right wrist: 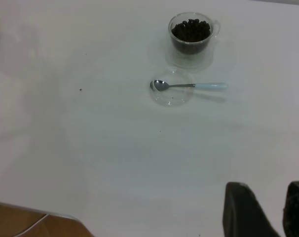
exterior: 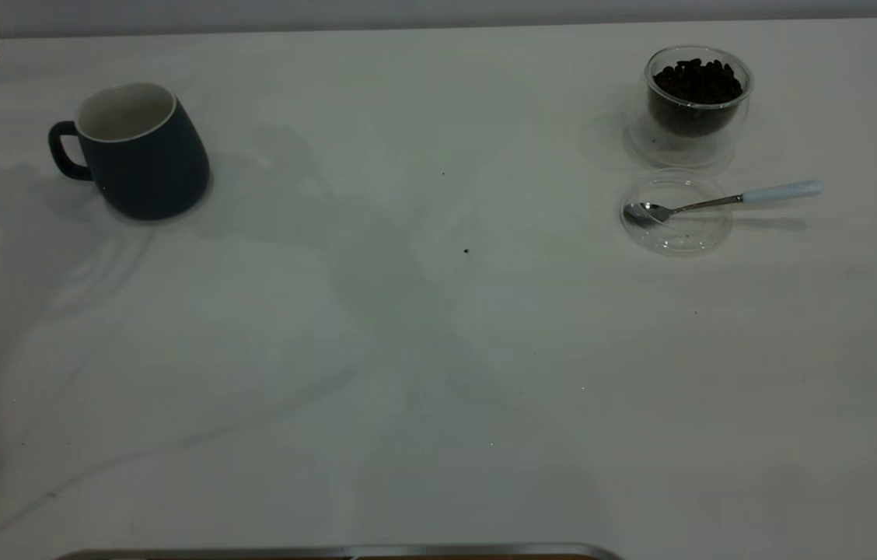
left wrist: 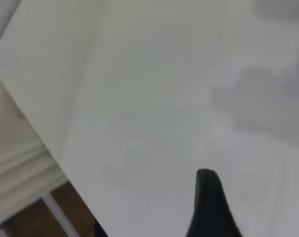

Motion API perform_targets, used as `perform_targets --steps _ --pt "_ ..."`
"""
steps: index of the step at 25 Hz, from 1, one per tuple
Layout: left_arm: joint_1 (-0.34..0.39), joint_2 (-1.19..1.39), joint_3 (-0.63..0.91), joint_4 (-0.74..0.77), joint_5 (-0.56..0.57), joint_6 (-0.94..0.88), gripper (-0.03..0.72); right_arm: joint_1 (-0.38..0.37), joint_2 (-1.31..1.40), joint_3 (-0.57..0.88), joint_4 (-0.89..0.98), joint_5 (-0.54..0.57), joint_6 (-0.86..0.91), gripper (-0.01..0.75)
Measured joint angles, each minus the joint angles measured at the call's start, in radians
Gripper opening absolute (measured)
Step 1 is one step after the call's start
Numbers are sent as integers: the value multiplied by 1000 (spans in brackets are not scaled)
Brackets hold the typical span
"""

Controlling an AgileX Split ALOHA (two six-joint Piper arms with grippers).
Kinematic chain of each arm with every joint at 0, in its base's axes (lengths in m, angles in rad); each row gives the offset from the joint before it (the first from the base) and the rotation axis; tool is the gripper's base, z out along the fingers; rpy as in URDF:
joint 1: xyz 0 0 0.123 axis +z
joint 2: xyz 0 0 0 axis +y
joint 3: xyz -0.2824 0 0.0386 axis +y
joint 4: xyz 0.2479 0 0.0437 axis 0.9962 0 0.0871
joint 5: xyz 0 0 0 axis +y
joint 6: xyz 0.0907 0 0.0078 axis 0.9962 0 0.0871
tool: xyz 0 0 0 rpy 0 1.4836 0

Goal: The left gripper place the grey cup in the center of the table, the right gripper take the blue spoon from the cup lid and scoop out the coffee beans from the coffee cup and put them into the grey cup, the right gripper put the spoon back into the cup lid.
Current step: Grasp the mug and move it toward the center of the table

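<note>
While both arms sit back, blue spoon rests in cup lid.

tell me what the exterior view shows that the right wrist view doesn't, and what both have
Only the exterior view shows the whole grey cup, upright on the table's left side with nothing visible inside, and a black part of the left arm at the top left corner. Only the right wrist view shows the right gripper, its fingers apart, hanging over bare table well away from the objects. Both show the coffee cup filled with coffee beans, and the blue spoon lying with its bowl in the cup lid and its handle sticking out over the rim.
</note>
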State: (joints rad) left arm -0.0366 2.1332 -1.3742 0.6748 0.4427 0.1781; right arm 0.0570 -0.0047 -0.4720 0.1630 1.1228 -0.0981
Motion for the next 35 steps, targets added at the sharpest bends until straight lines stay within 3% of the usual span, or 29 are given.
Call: perform_targets --steps 7,13,21,35 --pt "2 8 -24 -296 0 387 555 0 0 0 0 0 0 240" --pt "19 117 -158 -536 133 724 555 0 0 0 0 0 0 240" --pt "28 204 -281 -573 162 923 555 0 -1 0 0 0 0 240" --pt "28 302 -283 -663 126 1164 555 0 -1 0 0 0 0 240"
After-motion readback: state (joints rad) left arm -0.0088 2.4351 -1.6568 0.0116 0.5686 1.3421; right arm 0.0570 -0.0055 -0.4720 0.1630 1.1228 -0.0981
